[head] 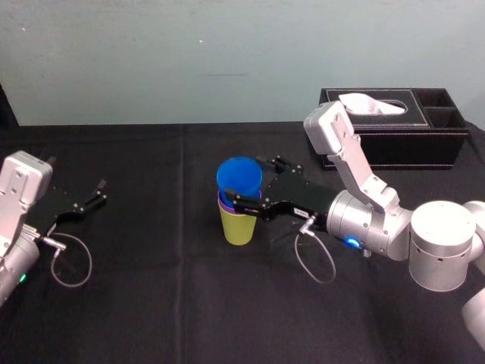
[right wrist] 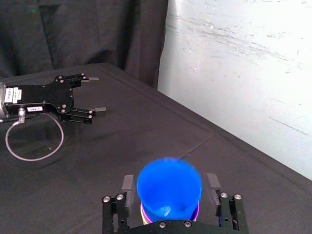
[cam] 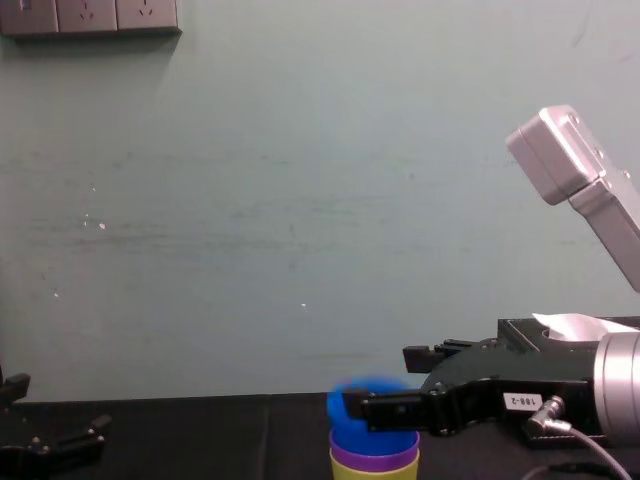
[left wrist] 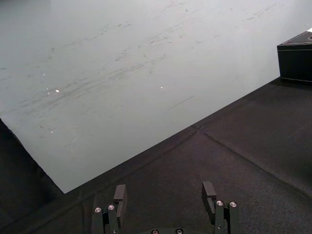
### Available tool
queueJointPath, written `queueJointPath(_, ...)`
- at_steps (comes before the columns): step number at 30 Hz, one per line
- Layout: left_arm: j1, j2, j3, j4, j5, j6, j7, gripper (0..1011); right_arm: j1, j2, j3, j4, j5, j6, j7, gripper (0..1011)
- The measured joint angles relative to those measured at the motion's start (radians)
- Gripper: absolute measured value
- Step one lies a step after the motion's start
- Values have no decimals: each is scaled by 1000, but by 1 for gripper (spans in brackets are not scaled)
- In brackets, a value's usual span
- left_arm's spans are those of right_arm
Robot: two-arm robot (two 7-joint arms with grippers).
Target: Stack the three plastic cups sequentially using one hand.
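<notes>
Straddling the blue tapered plastic cup (right wrist: 169, 187), my right gripper (right wrist: 169, 181) has jaws wide, probably to let it seat in the purple plastic cup (cam: 375, 458). That one sits nested in the yellow-green plastic cup (head: 239, 226). At nine o'clock my left gripper (left wrist: 164, 191) idles (jaws apart, clear of the stack).

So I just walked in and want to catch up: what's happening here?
The right gripper is at the blue cup, fingers open on either side, as it sits tilted in the purple cup, itself nested in the yellow-green cup. The left gripper rests open over the table's left side.
</notes>
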Motion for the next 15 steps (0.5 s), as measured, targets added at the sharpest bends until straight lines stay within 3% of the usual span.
queueJointPath(5, 0, 0, 0, 0, 0, 0, 0, 1010, 0, 0, 0, -1, 0, 0, 0, 1003)
queueJointPath(15, 0, 0, 0, 0, 0, 0, 0, 1010, 0, 0, 0, -1, 1, 0, 0, 1003)
